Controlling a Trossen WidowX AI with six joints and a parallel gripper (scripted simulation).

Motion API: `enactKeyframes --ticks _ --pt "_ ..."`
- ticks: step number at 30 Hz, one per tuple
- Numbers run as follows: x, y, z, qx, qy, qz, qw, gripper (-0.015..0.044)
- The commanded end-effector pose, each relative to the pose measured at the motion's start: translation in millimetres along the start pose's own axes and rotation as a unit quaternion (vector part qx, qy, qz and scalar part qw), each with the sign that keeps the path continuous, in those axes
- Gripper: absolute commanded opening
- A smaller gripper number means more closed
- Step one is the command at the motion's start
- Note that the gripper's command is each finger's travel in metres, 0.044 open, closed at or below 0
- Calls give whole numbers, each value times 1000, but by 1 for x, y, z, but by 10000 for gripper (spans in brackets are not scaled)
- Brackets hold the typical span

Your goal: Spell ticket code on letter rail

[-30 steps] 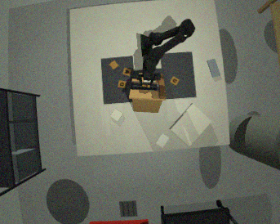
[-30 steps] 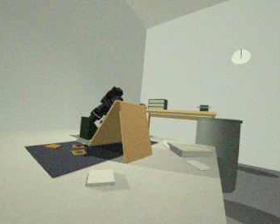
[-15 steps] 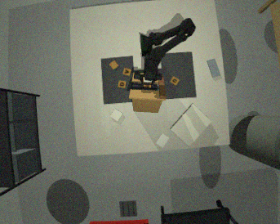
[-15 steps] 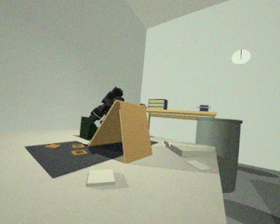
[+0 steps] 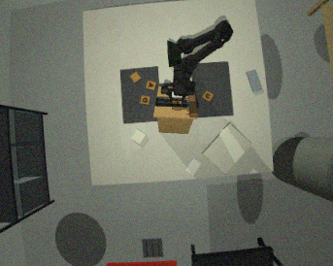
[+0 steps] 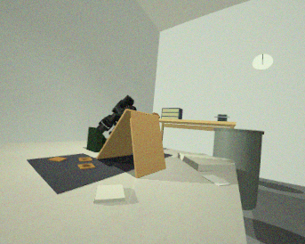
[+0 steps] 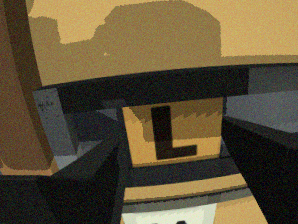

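My gripper (image 7: 174, 129) (image 5: 176, 100) is shut on the L tile (image 7: 190, 132), one finger at each side. The L reads upright in the wrist view, with a dark rail band (image 7: 150, 84) above it and another dark strip below. The sloping wooden board (image 5: 165, 113) (image 6: 115, 139) (image 7: 260, 30) stands under the arm. A white ticket (image 7: 195, 214) shows partly below the rail; its print is cut off. On the dark mat lie an A tile (image 5: 150, 84), a D tile (image 5: 145, 100), a tile of unreadable face (image 5: 135, 77) and, at the right, a U-like tile (image 5: 208, 95).
A brown block-like object (image 7: 17, 105) (image 5: 193, 106) stands by the board's right side in the top view, at left in the wrist view. A white block (image 5: 140, 137) (image 6: 109, 193), a larger pale slab (image 5: 222, 146) and a blue-grey block (image 5: 254, 81) lie around the mat.
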State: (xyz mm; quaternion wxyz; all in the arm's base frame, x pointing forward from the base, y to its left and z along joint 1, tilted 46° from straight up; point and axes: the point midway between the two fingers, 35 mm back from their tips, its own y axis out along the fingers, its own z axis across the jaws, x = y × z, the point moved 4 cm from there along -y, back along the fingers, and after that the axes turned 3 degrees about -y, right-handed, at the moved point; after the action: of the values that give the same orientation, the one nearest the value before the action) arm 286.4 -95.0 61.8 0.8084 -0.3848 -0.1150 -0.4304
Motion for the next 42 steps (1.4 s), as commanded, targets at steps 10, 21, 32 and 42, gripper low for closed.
enactKeyframes --ticks 10,21,32,42 --pt "-2 0 8 -3 4 2 1000 0" --pt "-1 0 14 -3 4 2 1000 0" --pt "-1 0 22 -3 4 2 1000 0" --pt "1 0 22 0 1 0 1000 210"
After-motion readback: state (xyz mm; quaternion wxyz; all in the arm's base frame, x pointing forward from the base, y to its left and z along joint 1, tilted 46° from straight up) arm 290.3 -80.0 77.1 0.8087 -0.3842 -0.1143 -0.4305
